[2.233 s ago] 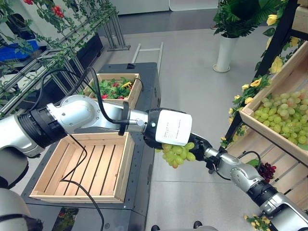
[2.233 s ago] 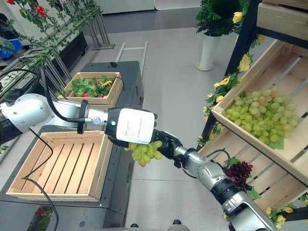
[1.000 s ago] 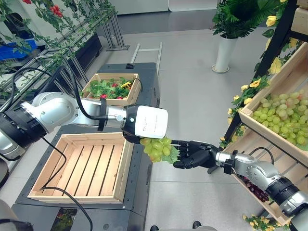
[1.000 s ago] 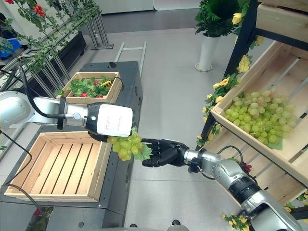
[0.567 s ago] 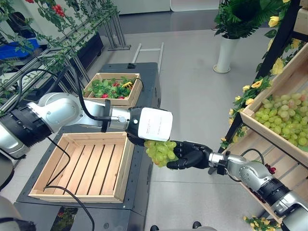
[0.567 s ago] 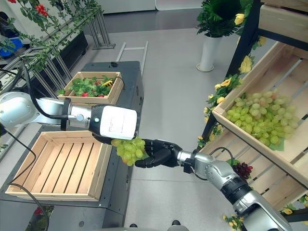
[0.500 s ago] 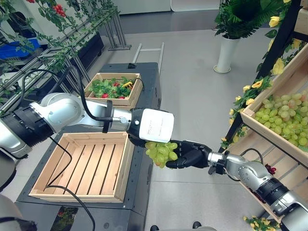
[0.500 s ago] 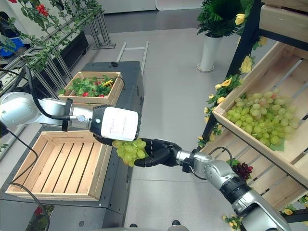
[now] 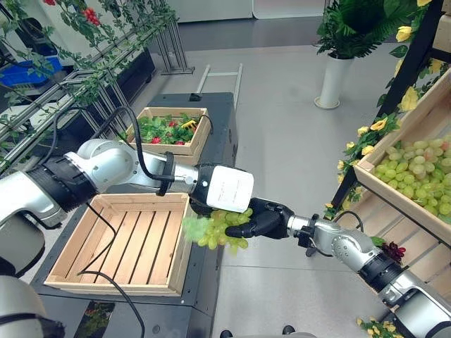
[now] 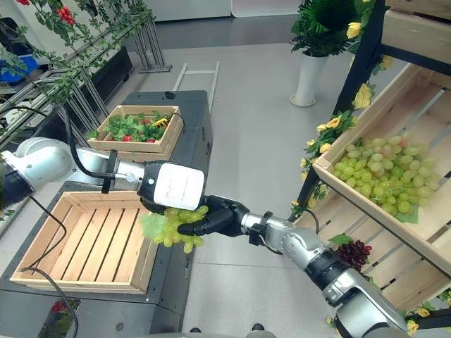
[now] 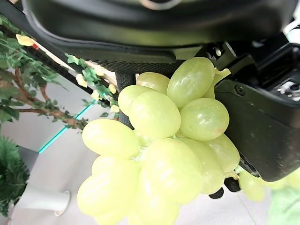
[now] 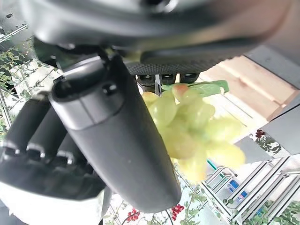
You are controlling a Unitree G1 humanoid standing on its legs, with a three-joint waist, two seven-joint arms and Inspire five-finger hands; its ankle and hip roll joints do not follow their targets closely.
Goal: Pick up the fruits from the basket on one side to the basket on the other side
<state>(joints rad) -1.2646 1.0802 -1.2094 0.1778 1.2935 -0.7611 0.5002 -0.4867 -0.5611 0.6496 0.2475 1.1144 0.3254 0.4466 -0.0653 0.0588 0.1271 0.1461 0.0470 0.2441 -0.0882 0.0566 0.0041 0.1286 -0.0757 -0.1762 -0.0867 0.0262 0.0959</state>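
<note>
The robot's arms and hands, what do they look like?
Both arms are silver-grey metal with black joint bands. The left hand carries a white cover with small print, and a black cable loops along that arm. The right hand is dark all over, fingers ribbed and black.

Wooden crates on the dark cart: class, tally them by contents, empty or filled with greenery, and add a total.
Empty slatted crate: 1
Crate filled with greenery: 1
Total on the dark cart: 2
</note>
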